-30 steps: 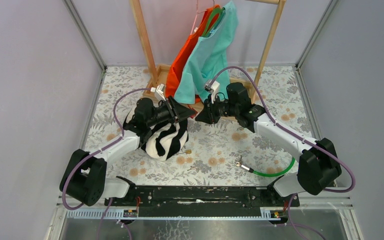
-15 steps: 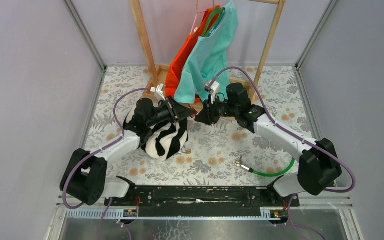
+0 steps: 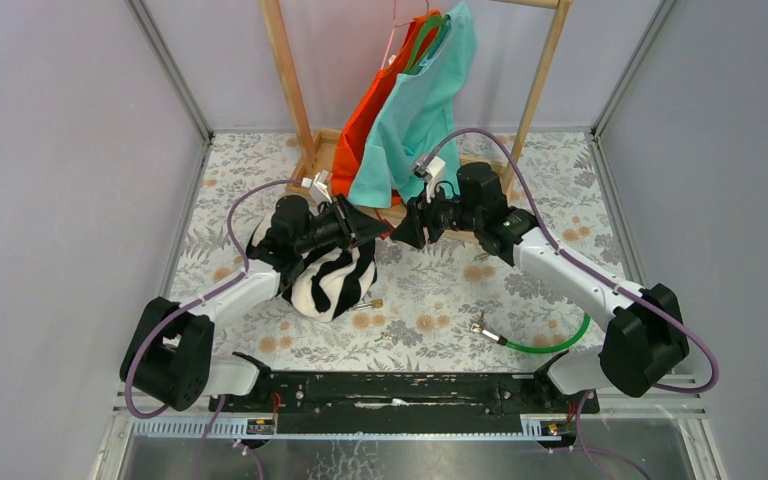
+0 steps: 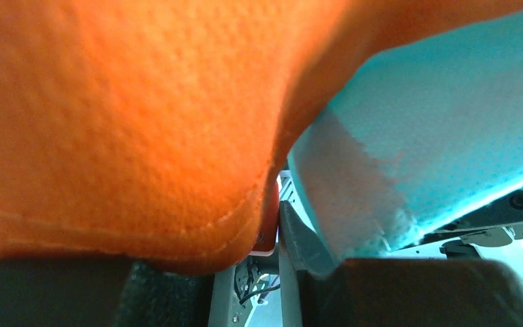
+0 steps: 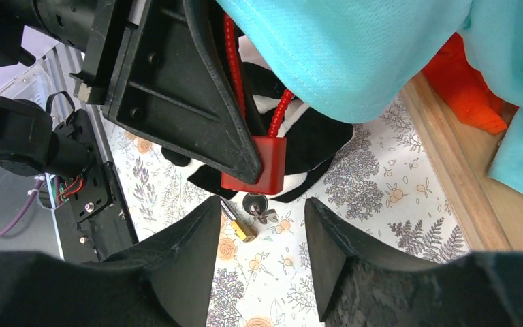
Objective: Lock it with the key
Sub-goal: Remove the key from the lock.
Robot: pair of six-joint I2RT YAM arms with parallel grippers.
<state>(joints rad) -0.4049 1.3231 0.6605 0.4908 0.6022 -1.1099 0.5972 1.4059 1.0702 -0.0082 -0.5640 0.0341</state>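
Observation:
My left gripper (image 3: 376,229) is shut on a red lock body (image 5: 257,165) and holds it above the table. The lock's red coiled cable (image 5: 230,58) runs up behind the finger. A key (image 5: 255,203) with a dark round head sticks out of the lock's underside. My right gripper (image 5: 263,253) is open and empty, its fingers either side of the key and a little short of it. In the top view it (image 3: 401,232) faces the left gripper tip to tip. In the left wrist view cloth hides nearly all; only a red lock corner (image 4: 268,228) shows.
A zebra-striped bag (image 3: 332,278) lies under the left arm. A small brass padlock (image 5: 239,228) lies on the floral tablecloth beside it. A green cable (image 3: 552,345) lies at the front right. A wooden rack (image 3: 288,80) holds an orange (image 3: 370,110) and a teal garment (image 3: 422,100) just behind the grippers.
My right gripper has shifted slightly back and away from the left gripper. The left arm holds still with the lock.

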